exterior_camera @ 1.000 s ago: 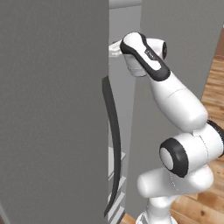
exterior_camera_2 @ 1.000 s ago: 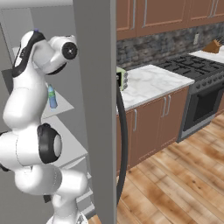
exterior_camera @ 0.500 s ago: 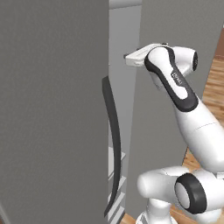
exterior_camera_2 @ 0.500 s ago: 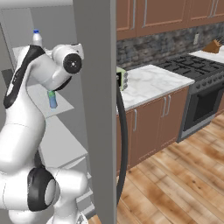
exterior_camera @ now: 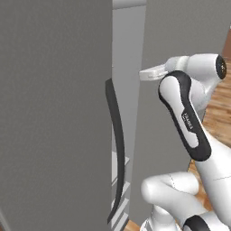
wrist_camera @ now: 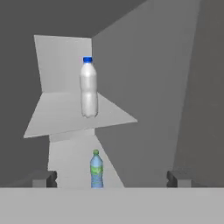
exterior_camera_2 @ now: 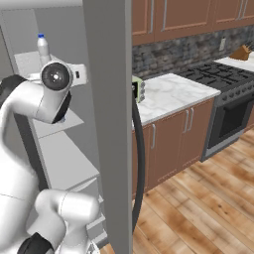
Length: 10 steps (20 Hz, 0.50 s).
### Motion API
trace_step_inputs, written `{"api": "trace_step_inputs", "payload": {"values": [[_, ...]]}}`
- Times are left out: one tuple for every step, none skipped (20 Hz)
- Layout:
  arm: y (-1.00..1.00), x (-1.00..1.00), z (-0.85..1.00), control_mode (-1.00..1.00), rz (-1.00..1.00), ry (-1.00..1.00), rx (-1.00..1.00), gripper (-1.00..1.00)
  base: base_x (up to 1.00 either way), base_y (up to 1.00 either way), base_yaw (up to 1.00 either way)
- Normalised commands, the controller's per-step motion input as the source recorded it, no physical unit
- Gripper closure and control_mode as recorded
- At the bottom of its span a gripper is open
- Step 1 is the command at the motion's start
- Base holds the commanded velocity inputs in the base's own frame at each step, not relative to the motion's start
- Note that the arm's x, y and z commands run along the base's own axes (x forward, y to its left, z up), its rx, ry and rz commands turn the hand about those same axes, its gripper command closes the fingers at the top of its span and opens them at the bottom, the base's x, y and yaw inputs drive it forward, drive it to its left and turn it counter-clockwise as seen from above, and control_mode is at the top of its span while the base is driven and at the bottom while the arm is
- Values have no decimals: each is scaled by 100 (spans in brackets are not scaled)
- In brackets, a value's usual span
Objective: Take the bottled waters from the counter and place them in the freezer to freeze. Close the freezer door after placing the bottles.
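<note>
The jaws stand spread wide and empty, holding nothing.

In the hand view, the gripper [wrist_camera: 110, 178] looks into the grey interior of the freezer [wrist_camera: 144, 87]. Its two dark fingertips [wrist_camera: 43, 178] sit far apart at the bottom. A bottled water [wrist_camera: 89, 87] with a blue cap stands upright on a pale upper shelf [wrist_camera: 57, 116], free of the fingers. On a lower shelf, nearer the bottom of this view, stands a smaller bluish bottle [wrist_camera: 96, 169] with a green cap.

In the left base view, the freezer door [exterior_camera: 54, 113] hangs open at the left, its long dark handle [exterior_camera: 118, 149] on its edge. The white arm reaches toward the gap from the right.

In the right base view, the blue-capped bottle stands on the top shelf at far left, beyond the arm. To the right of the grey door edge, the marble counter [exterior_camera_2: 173, 94] runs toward a black stove [exterior_camera_2: 223, 84].

One bottle appears to be delivered. The second is stored too. The door is not yet closed.
</note>
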Motion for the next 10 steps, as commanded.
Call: {"api": "trace_step_inputs", "payload": {"values": [[-8,-74,0,-100,-21,49,-22,-100,0,0,0],[-4,-66,-1,-100,-21,53,-25,-100,0,0,0],[-3,-54,-7,-100,-22,58,-27,-100,0,0,0],[-7,-54,-6,-100,-22,58,-26,-100,0,0,0],[-16,-49,-3,-100,-25,63,-22,-100,0,0,0],[-21,-41,-1,-100,-26,67,-20,-100,0,0,0],[-36,-38,-2,-100,-29,70,-16,-100,0,0,0],[-48,-37,-7,-100,-32,71,-13,-100,0,0,0],[-51,-41,-13,-100,-32,69,-13,-100,0,0,0],[-54,-44,-21,-100,-31,66,-13,-100,0,0,0]]}}
